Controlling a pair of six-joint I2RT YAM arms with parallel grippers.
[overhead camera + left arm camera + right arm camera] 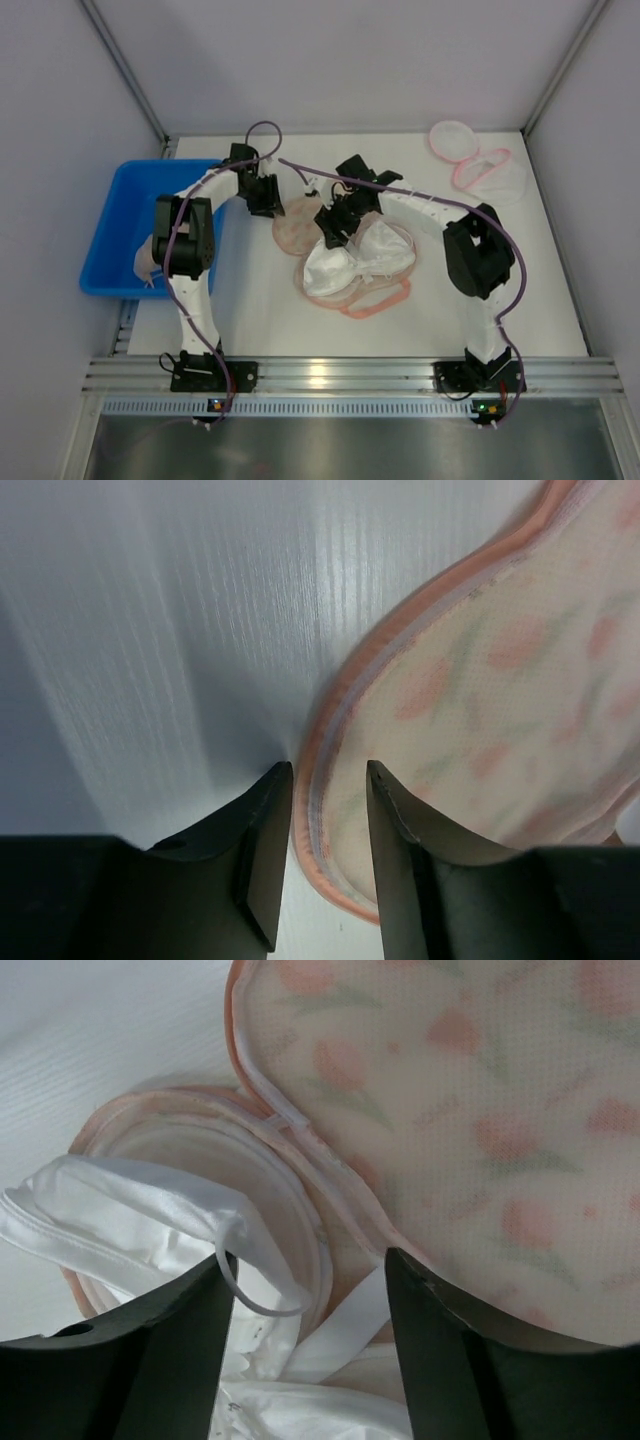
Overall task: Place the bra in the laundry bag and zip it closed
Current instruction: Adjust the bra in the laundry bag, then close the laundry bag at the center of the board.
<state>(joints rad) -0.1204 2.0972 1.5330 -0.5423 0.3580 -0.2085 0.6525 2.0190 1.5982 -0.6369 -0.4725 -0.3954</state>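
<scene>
The laundry bag lies open like a clamshell at the table's middle. Its floral mesh lid [293,226] lies flat at the left, and its pink-rimmed base [375,300] holds the white bra [350,262]. My left gripper [266,196] stands at the lid's far-left edge. Its jaws are narrowly apart and straddle the pink rim [322,780], which is not bunched. My right gripper [336,226] is open over the bra [130,1220]. A white strap [340,1332] and a thin loop lie between its fingers, with the lid [470,1120] beside them.
A blue bin [120,225] holding cloth stands at the left edge, beside the left arm. Two more pink-rimmed mesh pieces [480,165] lie at the back right corner. Grey walls close in the table on three sides.
</scene>
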